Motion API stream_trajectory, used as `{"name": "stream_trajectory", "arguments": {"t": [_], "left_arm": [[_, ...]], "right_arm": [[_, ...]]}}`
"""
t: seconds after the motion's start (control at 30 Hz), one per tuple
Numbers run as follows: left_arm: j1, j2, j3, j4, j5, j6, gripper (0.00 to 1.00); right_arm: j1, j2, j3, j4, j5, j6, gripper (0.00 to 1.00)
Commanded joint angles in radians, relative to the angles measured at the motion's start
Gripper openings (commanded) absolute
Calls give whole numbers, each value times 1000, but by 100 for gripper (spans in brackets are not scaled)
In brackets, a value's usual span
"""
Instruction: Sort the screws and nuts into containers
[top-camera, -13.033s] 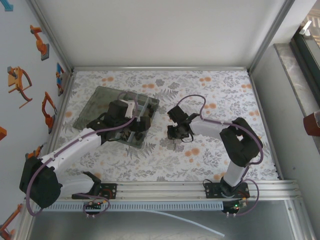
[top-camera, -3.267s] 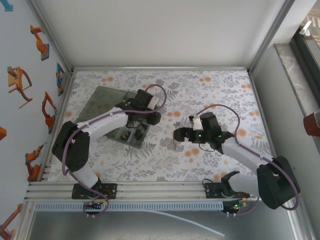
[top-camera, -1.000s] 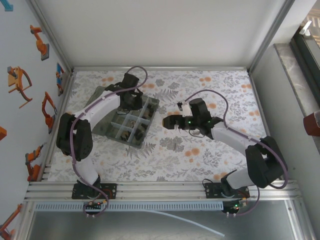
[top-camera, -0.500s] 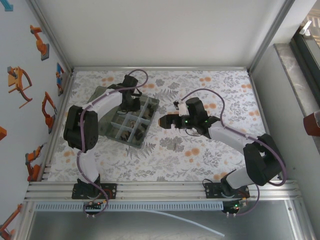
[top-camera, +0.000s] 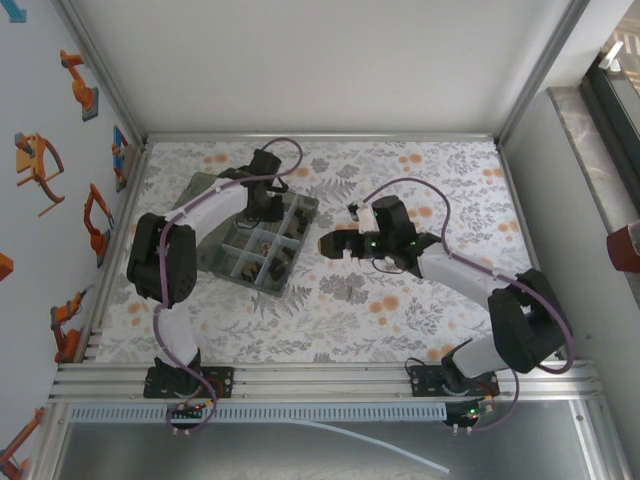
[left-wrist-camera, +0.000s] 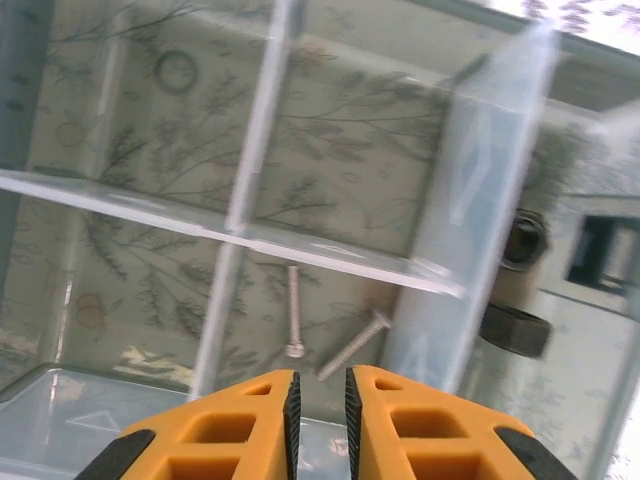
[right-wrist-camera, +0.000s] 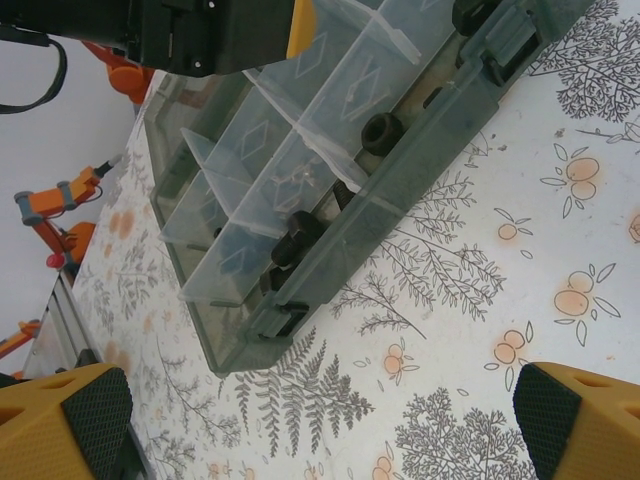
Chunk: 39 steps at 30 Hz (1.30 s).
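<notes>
**As the left tool hangs over the box, a mis-sort threatens**

Left tool (left-wrist-camera: 320, 380), fingers parted by a slit and gripping nothing, hovers above two silvery screws (left-wrist-camera: 292, 312) in one cell of the box (right-wrist-camera: 410, 175); nuts (left-wrist-camera: 523, 240) lie one divider away, so a nudge could mix them. Right tool (right-wrist-camera: 320, 410), wide open and empty, stands near the box wall and might shove it. Loose parts on the patterned table (top-camera: 400, 310) cannot be made out.
</notes>
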Motion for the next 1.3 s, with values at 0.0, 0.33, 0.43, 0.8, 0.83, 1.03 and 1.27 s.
{"name": "stream_trajectory", "arguments": {"t": [0.0,0.33,0.43,0.8,0.83,1.03,1.27], "left_arm": [[-64,-84,-22,22,42,48,19],[-288,-108,-99,38,130,-142,27],[-359,-54,-79,14,174,-237,29],[-538,150,93,-105,217,-380,32],[-544,162,109,-121,214,-380,32],[-558,228,196,-244,160,-345,31],[-557,325,292,-299,135,-296,27]], "right_arm": [[2,-66,-56,-30,34,-17,100],[0,-284,-310,-84,109,77,100],[-1,-389,-394,-112,116,117,100],[2,-723,-535,-247,143,173,100],[2,-732,-535,-258,147,168,100],[1,-746,-534,-252,154,160,100],[2,-716,-504,-264,156,129,100]]}}
